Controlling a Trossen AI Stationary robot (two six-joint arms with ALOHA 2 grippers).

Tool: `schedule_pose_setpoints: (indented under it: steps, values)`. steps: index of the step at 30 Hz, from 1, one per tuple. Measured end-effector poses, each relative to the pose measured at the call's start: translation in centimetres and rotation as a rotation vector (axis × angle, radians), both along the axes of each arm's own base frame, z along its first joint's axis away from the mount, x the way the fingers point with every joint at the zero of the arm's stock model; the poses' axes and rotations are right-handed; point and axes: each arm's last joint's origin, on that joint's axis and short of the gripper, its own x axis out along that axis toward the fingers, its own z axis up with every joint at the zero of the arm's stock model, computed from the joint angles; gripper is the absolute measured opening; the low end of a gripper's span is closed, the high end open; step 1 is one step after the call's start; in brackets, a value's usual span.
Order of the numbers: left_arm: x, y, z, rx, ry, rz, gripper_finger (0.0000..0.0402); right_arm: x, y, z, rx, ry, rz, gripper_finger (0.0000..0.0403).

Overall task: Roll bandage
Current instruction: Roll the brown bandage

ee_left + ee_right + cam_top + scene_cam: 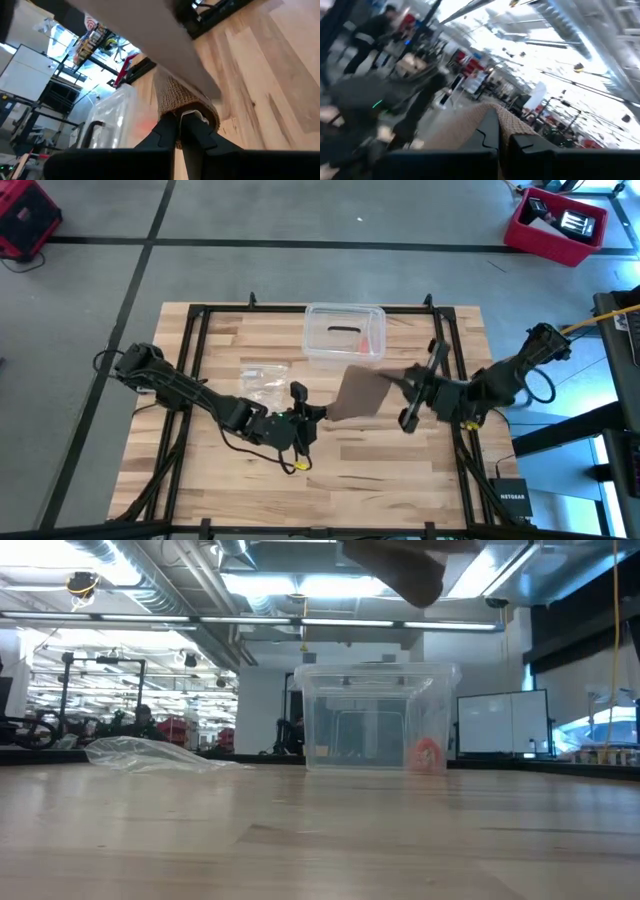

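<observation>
The bandage (358, 392), a dark brown strip of fabric, hangs in the air above the middle of the table, stretched between my two grippers. My left gripper (312, 414) is shut on its left end and my right gripper (400, 383) on its right end, which is higher. In the low view only the bandage's underside (400, 568) shows at the top edge, well above the tabletop. The left wrist view shows the woven bandage (175, 95) bunched at my fingertips. In the right wrist view the bandage (475, 120) runs away from my fingers. My left gripper pinches the bandage's left end (192, 102) between its two fingers (165, 127), where the fabric is bunched. The fingers come from the table's left, slanting a little downward. The strip rises from there toward the other gripper, clear of the table. My right gripper pinches the bandage's right end (495, 112) between its two fingers (525, 142). They come from the table's right, along the strip. That end is lifted well clear of the table, and the strip runs away toward the left gripper.
A clear plastic box (345, 332) with something orange inside stands at the far middle of the table, just beyond the bandage. A small clear plastic bag (265, 380) lies left of centre, near the left arm. Bare wood (380, 470) lies toward the near edge.
</observation>
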Motion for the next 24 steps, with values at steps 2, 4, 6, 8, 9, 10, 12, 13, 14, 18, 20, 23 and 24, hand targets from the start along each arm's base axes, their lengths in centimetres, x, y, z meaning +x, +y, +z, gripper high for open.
schedule_pose_setpoints:
  steps: [2,4,6,8,9,10,12,13,14,18,20,23,24]
  values:
    - [0.4,-0.3,-0.6,0.01,0.006,-0.007,0.0004,0.2,-0.7,0.4,0.024,-0.035,-0.024,0.0001]
    - [0.5,-0.7,-0.7,0.02,0.001,-0.023,0.0004,0.4,-1.3,0.4,0.029,-0.04,-0.063,0.0001]
    - [0.4,-1.1,-0.5,0.025,-0.015,-0.039,0.0004,0.6,-2.1,0.5,0.032,-0.043,-0.099,0.0001]
    - [0.3,-1.6,-0.2,0.033,-0.037,-0.059,0.0005,0.9,-3.0,0.5,0.046,-0.049,-0.143,0.0001]
    - [0.3,-1.8,0.0,0.043,-0.047,-0.071,0.0005,1.1,-3.5,0.5,0.061,-0.051,-0.161,0.0001]
    - [0.3,-2.1,0.1,0.06,-0.052,-0.086,0.0005,1.3,-3.9,0.4,0.077,-0.052,-0.176,0.0001]
    - [0.2,-2.4,0.2,0.088,-0.05,-0.106,0.0005,1.8,-4.9,0.2,0.11,-0.049,-0.203,0.0001]
    - [0.2,-2.5,0.3,0.093,-0.051,-0.109,0.0005,2.0,-5.4,0.1,0.126,-0.047,-0.221,0.0001]
    - [0.2,-2.5,0.3,0.092,-0.052,-0.109,0.0005,2.3,-5.8,-0.1,0.14,-0.038,-0.238,0.0001]
    - [0.2,-2.5,0.3,0.077,-0.057,-0.122,0.0005,3.5,-7.6,-1.3,0.181,0.019,-0.308,0.0001]
    - [0.3,-2.6,0.3,0.057,-0.058,-0.153,0.0005,4.3,-8.6,-2.1,0.209,0.061,-0.329,0.0001]
    - [0.3,-2.6,0.3,0.012,-0.067,-0.175,0.0005,5.6,-10.0,-3.8,0.28,0.143,-0.313,0.0001]
    - [0.3,-2.7,0.3,0.004,-0.071,-0.175,0.0005,6.1,-10.4,-4.4,0.308,0.17,-0.306,0.0001]
